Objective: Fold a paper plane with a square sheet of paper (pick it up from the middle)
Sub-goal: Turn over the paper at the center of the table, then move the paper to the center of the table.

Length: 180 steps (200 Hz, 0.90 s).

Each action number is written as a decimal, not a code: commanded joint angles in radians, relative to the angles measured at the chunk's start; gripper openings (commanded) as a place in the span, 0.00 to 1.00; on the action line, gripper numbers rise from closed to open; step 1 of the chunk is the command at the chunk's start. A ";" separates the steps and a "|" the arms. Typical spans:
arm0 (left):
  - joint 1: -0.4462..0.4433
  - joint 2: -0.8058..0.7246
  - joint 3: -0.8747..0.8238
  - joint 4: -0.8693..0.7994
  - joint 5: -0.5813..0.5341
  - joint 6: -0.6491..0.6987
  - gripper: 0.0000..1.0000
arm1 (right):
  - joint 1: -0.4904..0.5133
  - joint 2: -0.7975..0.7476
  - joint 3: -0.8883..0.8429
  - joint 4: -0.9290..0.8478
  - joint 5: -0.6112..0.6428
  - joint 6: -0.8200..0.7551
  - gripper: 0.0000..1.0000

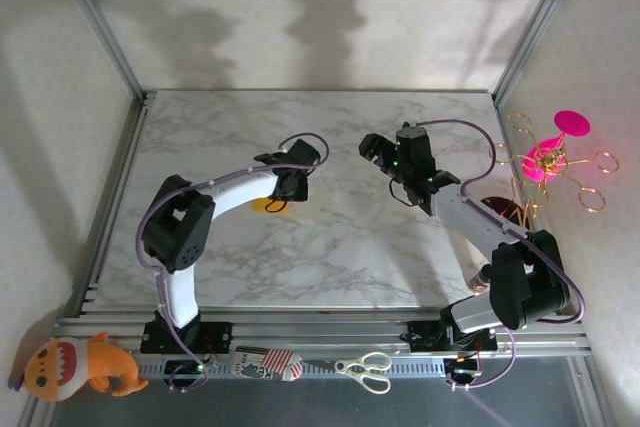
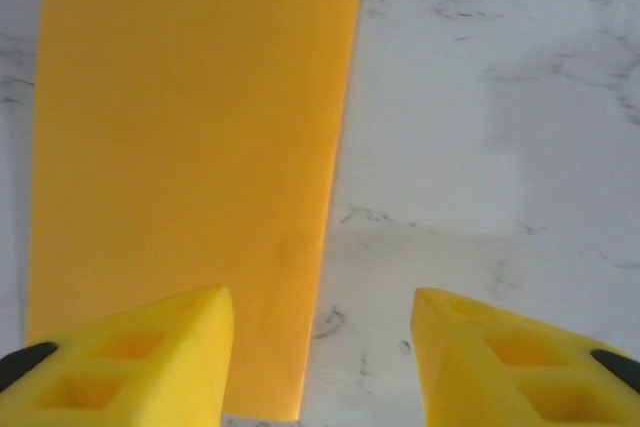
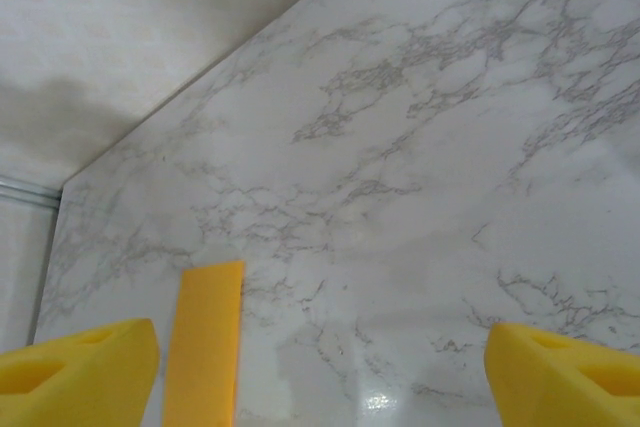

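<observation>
The orange-yellow sheet of paper (image 2: 190,147) lies flat on the marble table (image 1: 340,247), folded into a long narrow strip with a blunt near end. My left gripper (image 2: 320,347) hovers low over that end, open: its left finger (image 2: 150,367) is over the paper, its right finger (image 2: 500,367) over bare marble, and nothing is held. From above, a bit of paper (image 1: 268,205) peeks out under the left gripper (image 1: 285,190). My right gripper (image 1: 375,150) is raised to the right, open and empty. In its wrist view (image 3: 320,367) the strip (image 3: 205,347) lies beside its left finger (image 3: 80,372).
A pink and gold wire stand (image 1: 550,162) is off the table's right edge. On the front rail sit an orange plush toy (image 1: 80,365), a striped item (image 1: 268,362) and scissors (image 1: 365,369). Aluminium frame posts border the table.
</observation>
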<state>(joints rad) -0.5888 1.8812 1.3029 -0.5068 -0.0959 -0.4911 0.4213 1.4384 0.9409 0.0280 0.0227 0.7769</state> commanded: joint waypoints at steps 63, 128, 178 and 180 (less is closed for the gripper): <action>0.356 -0.442 -0.377 0.333 0.261 -0.198 0.88 | 0.216 0.370 0.262 -0.046 -0.221 -0.035 0.71; 0.517 -0.616 -0.545 0.401 0.288 -0.233 1.00 | 0.367 0.672 0.573 -0.123 -0.327 -0.062 0.63; 0.537 -0.619 -0.564 0.418 0.337 -0.234 1.00 | 0.385 0.792 0.693 -0.209 -0.336 -0.088 0.62; 0.537 -0.618 -0.564 0.418 0.339 -0.234 1.00 | 0.385 0.795 0.694 -0.212 -0.335 -0.088 0.62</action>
<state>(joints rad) -0.0605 1.2686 0.7536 -0.1204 0.1955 -0.7120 0.7990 2.1910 1.5890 -0.1074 -0.2935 0.7181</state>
